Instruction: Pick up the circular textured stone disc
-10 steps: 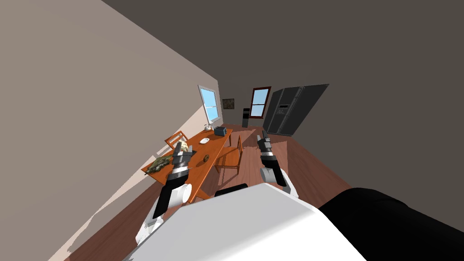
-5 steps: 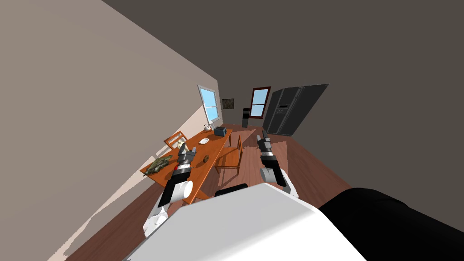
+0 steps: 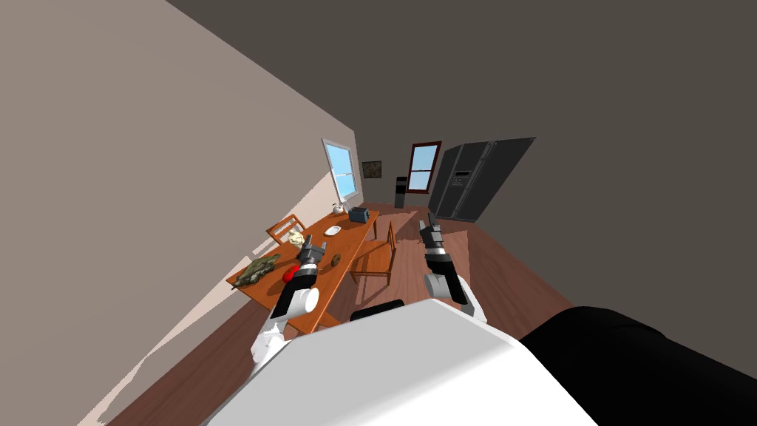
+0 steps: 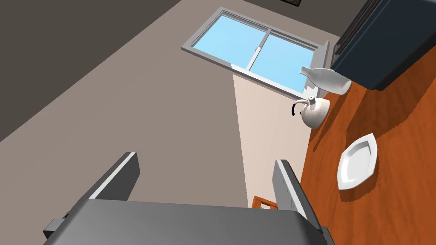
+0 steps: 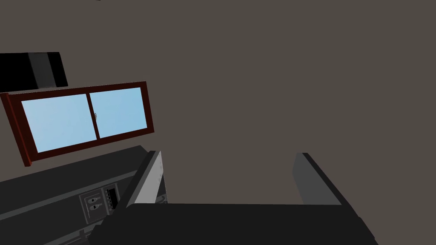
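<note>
The stone disc is a small, dark brown round thing lying on the orange wooden table near its right edge. My left gripper hovers over the table just left of the disc, apart from it. Its fingers are open and hold nothing. In the left wrist view the left gripper points along the table toward the window end. My right gripper hangs open over the floor right of the table, and the right gripper is also empty in its own wrist view.
On the table lie a red object, a green heap, a cream lump, a white plate, a kettle and a dark blue box. Chairs stand on both sides. A dark fridge stands at the back right.
My left arm has swung right and forward over the table, bringing its gripper closer to the disc and uncovering the red object. The right arm has not moved.
</note>
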You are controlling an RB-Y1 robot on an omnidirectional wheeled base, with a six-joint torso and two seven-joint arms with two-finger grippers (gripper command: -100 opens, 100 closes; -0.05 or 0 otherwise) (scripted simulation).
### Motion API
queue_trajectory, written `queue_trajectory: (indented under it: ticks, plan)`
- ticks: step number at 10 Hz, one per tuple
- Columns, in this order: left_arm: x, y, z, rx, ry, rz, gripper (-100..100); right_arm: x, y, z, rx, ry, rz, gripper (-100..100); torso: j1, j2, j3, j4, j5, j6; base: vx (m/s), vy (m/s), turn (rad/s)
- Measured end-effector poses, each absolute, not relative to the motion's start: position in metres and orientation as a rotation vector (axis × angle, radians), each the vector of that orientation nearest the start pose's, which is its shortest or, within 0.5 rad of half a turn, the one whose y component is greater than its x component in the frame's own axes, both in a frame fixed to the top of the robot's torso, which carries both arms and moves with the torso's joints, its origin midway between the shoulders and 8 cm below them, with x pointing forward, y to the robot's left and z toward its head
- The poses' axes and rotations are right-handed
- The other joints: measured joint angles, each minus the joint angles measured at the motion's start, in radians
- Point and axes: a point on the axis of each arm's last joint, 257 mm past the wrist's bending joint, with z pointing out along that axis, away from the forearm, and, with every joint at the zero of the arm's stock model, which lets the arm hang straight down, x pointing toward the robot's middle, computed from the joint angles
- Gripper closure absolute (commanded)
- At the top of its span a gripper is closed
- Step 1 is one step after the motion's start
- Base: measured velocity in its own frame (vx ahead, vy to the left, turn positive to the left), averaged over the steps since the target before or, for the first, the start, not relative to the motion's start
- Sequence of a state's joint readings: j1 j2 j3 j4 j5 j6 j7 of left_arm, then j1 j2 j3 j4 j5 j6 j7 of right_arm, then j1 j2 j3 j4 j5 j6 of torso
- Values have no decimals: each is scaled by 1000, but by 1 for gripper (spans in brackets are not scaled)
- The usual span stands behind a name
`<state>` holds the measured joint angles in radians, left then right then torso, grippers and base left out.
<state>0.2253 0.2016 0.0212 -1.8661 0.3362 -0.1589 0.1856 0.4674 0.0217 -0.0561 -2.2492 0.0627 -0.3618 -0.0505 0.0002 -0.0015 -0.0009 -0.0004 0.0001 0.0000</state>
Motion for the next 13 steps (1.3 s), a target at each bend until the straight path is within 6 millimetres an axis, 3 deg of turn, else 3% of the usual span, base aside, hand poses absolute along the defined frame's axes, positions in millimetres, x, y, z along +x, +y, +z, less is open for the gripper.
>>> queue_trajectory:
  ticks: [10,13]
  plan:
    - [525,308,-249,-1721,896,-1544,-100,371,-299,-6,768,701,1226,0,0,0,0,0,0,0,15,4,-8]
    - [529,309,-287,-1870,910,-1516,-100,371,-299,-6,768,701,1226,0,0,0,0,0,0,0,13,2,-7]
